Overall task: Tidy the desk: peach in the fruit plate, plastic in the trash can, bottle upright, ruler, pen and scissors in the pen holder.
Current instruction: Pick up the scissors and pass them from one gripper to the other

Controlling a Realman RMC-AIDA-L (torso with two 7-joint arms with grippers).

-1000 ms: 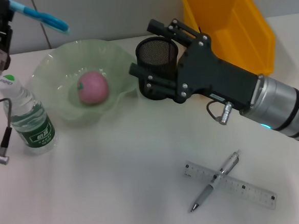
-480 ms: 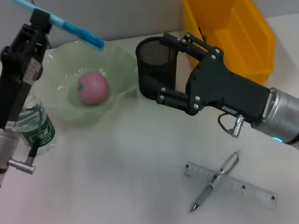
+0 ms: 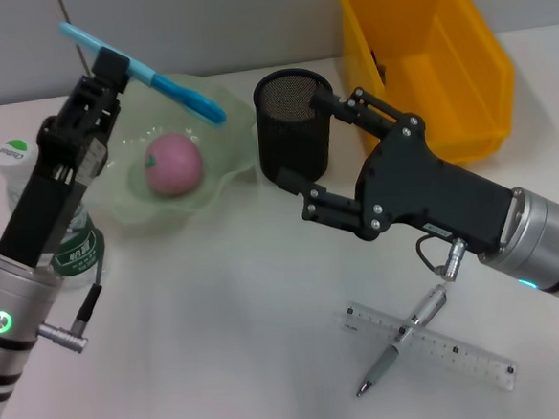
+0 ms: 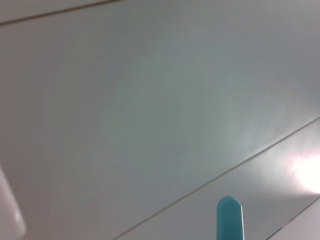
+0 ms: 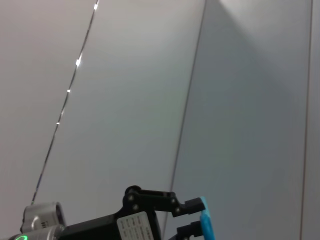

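We saw a pink peach (image 3: 172,164) in a pale green plate (image 3: 222,180), blue scissors (image 3: 168,86), a black mesh holder (image 3: 293,124), a yellow bin (image 3: 469,81), a clear ruler (image 3: 467,356).

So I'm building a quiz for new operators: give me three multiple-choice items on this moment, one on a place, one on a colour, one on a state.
1. Where is the peach?
A. in the yellow bin
B. in the green fruit plate
C. beside the ruler

2. What colour is the item in the left pincer?
A. blue
B. red
C. black

3. How is the bottle standing?
A. lying flat
B. upside down
C. upright

Key: 1 B, the peach sits in the fruit plate. 2 A, the left pincer is shut on a blue item. 3 C, the bottle stands cap up behind the left arm.

The right pincer is open around the pen holder.
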